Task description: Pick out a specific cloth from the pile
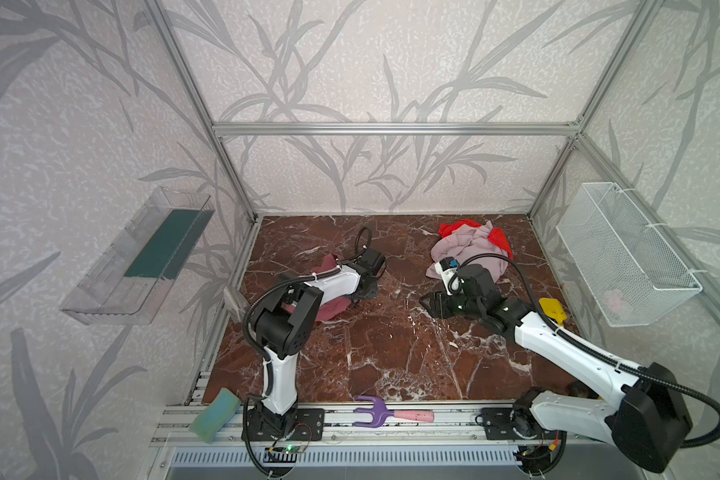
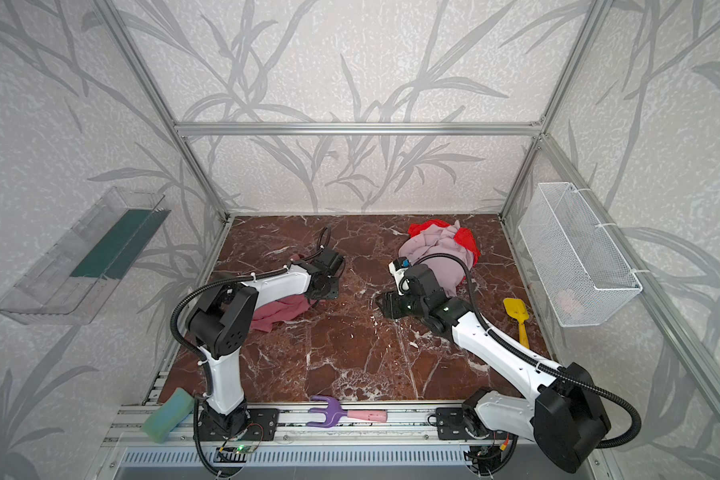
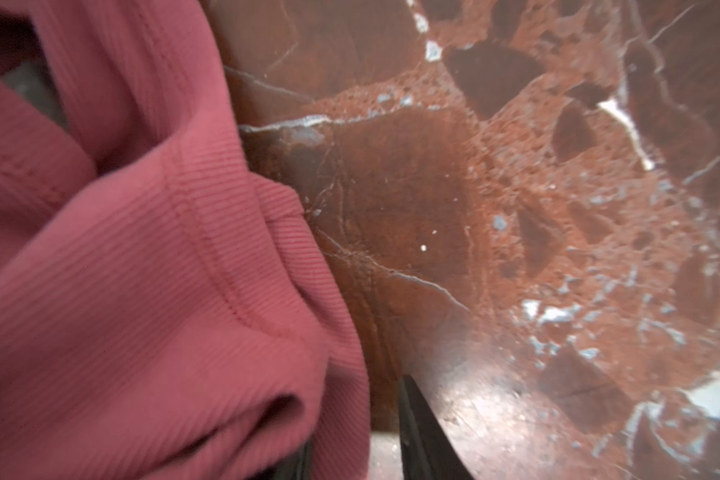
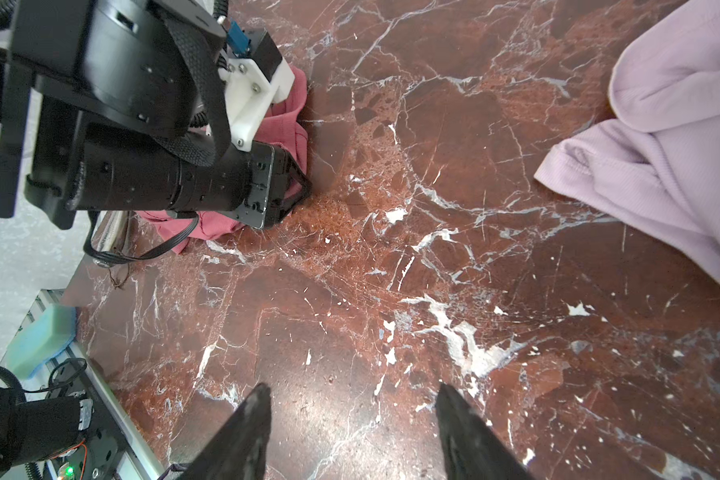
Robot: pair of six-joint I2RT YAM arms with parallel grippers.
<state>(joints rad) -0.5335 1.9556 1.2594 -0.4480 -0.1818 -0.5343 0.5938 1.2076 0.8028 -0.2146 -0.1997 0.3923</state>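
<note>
Fig. 1. Cloth selection, shown in 2 top views and 2 wrist views. The cloth (image 1: 329, 311), dusty rose-pink and ribbed, lies crumpled near the left edge of the table (image 1: 391, 357). It is well apart from the pile (image 1: 470, 249), which sits toward the far right corner and shows a lilac-pink cloth (image 1: 462, 253) over a red cloth (image 1: 497, 239). The left gripper (image 4: 296, 187) is low at the cloth's margin with its jaws part-way apart. 1 finger (image 3: 420, 432) is bare, with a strip of table between it and the fabric, and no clamp on the cloth is seen. The right gripper (image 4: 356, 419) hovers over bare table between cloth and pile, jaws part-way apart and empty.

Step in hand, as judged: gripping the cloth at its edge. To do it well, close the jaws on the cloth's edge first. Then move only once the fold between the fingers is gripped. Keep the right gripper off the pile.

Hidden or unclear: in both top views the left arm covers most of the cloth. The 2nd left finger is largely under a fold. The pile's lower layers cannot be seen
</note>
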